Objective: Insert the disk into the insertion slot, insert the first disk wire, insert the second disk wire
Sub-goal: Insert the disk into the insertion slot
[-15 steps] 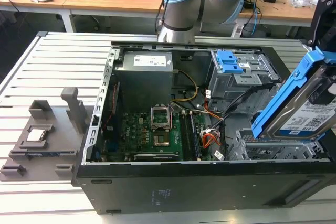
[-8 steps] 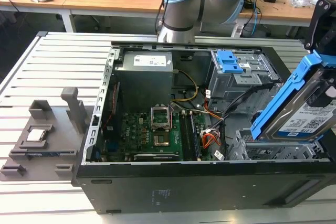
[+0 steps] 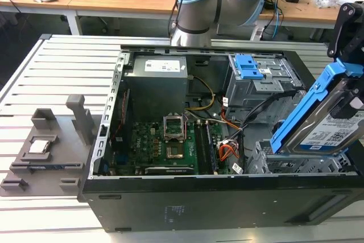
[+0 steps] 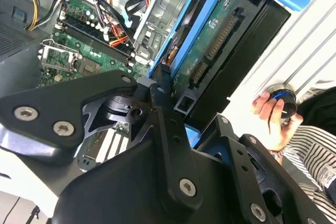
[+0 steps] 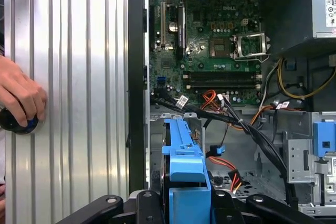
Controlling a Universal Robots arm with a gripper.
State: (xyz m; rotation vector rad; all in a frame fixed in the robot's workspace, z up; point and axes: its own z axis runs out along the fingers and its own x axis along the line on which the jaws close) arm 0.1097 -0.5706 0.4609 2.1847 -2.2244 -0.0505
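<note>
Watching from my station, I had the pincer [image 4: 185, 109] pinching the disk [image 3: 321, 126], with its fingers [image 4: 161, 113] clamped against the bright blue carrier on either flank of the drive (the second wrist view gave me the clearest look at that grip, with the connector row in sight).

In the exterior view the disk hung at the frame's right edge, about mid-height. It was tilted steeply, with its long axis climbing from a low end nearer the frame's centre to a high end at the exterior view's right. The pincer held it at that upper end, so the drive reached down and away from the pincer toward the open computer case [image 3: 170, 209].

The insertion slot [image 3: 284, 166] sat in the lower right of the frame, directly beneath the disk's low end. I judged the disk not yet seated, and I could not tell whether its low corner touched the slot's rim. The taller cage with blue latches [image 3: 259, 75] stood higher in the frame, beyond the slot. Black cables [image 3: 256, 112] ran just beside the disk's low end.

A person's hand [image 5: 18, 95] rested on a dark knob [image 5: 18, 123] on the slatted counter [image 3: 57, 61], well apart from the case.
</note>
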